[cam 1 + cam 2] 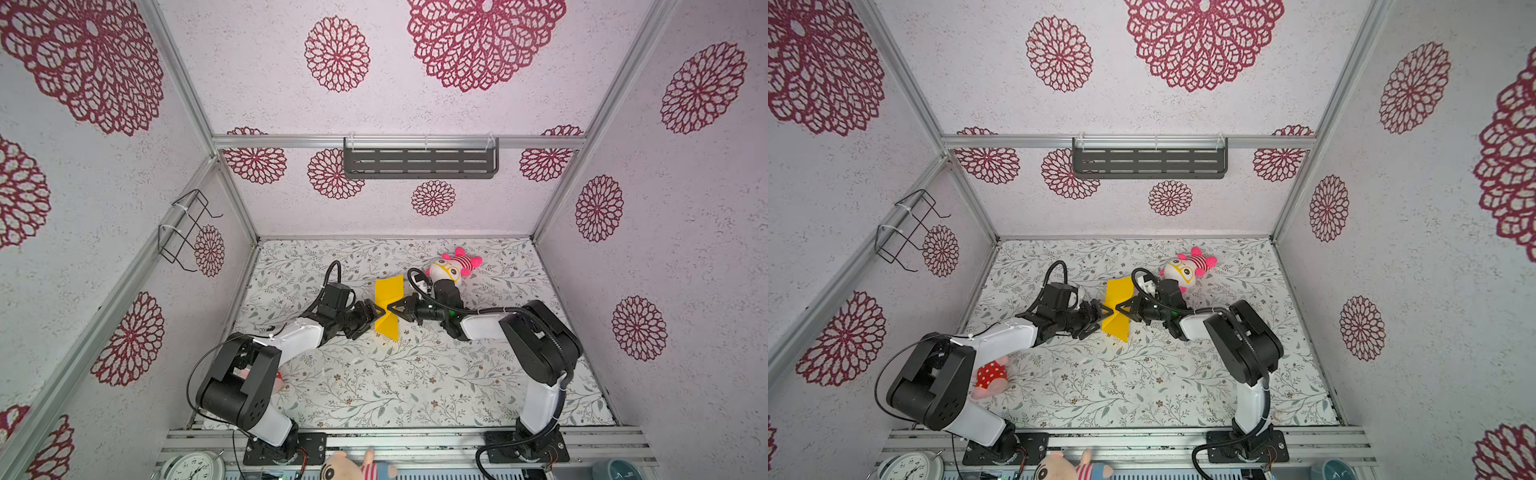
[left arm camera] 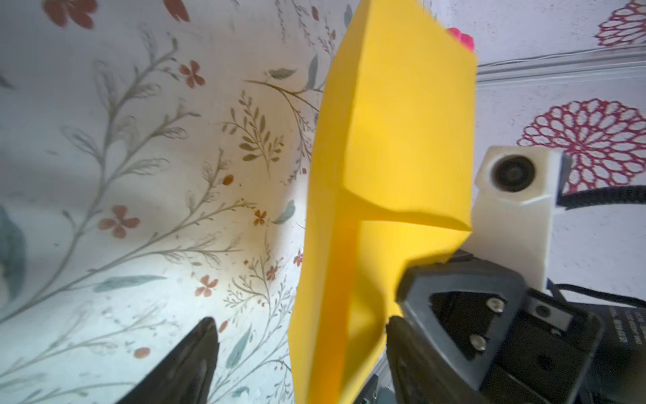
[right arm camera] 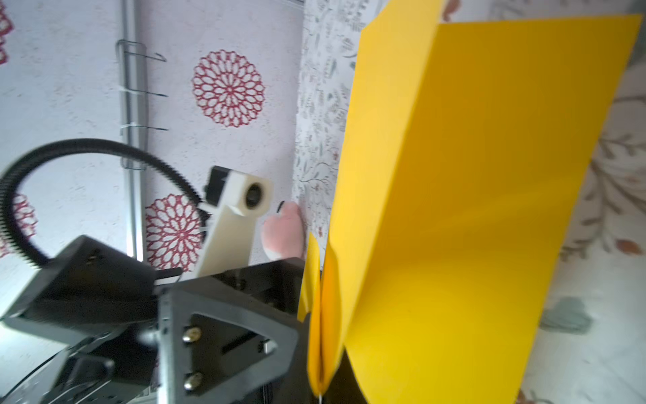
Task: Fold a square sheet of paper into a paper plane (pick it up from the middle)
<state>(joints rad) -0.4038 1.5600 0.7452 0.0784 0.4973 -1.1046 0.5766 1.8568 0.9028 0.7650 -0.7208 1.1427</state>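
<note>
The square sheet of paper (image 1: 390,291) is held up at mid-table, creased across its middle into a shallow V between my two grippers, above the flowered tablecloth (image 1: 374,386). Nearest the arm bases, a red-spotted plush (image 1: 990,374) lies beside the left arm's shoulder. Farther in, the sheet's near half droops toward the cloth, and I cannot tell whether its lower corner touches. At the crease the right gripper (image 1: 392,308) is fully closed, pinching the paper from the right. The left gripper (image 1: 376,315) faces it from the left with its fingers (image 2: 188,367) spread wide, the sheet standing between them with nothing gripped. Beyond the pinch the far half tilts up toward the back. Just behind the right wrist lies the pink-and-white plush toy (image 1: 455,265), and on the back wall hangs a dark slotted shelf (image 1: 419,162)
</note>
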